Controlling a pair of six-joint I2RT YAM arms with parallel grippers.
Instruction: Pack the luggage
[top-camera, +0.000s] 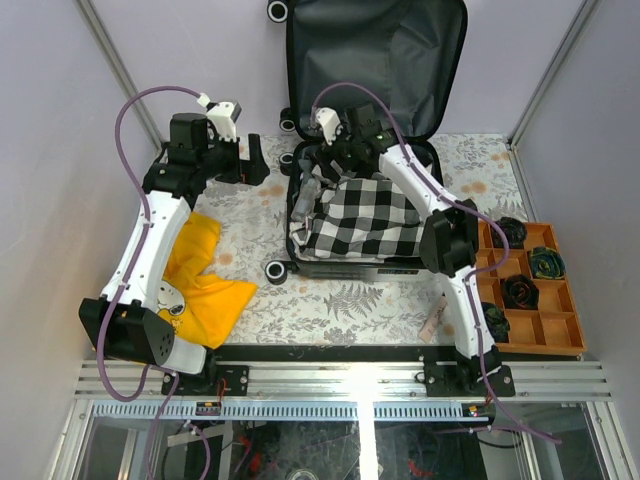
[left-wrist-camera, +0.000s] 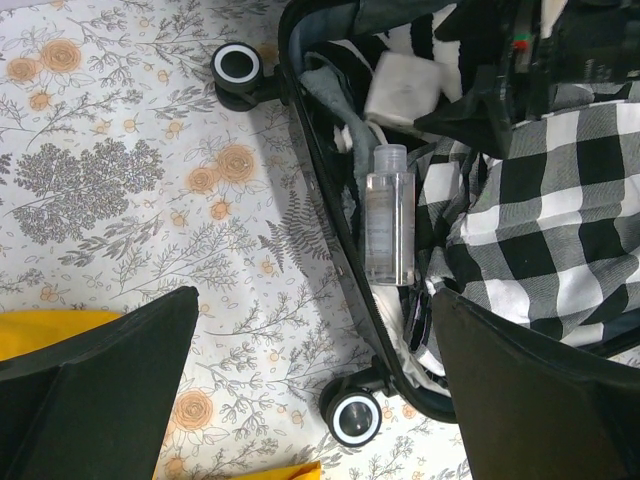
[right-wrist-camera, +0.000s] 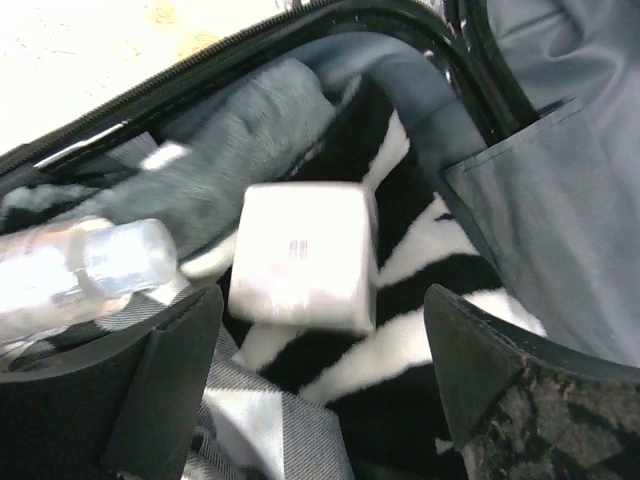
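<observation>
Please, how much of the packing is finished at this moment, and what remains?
Done: the checked cloth, a clear bottle and a white packet lie inside the open luggage. In hand: nothing; the right hand hovers open over the packet, the left hand open over the table. Left: the yellow garment lies outside, on the table, and the lid stands open.

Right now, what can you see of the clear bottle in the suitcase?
The clear bottle is small, transparent and plastic-looking, with a clear cap. It lies on its side inside the open luggage, along the wheeled side wall, cap toward the white packet, resting on clothes beside the checked cloth. No tool touches it.
</observation>
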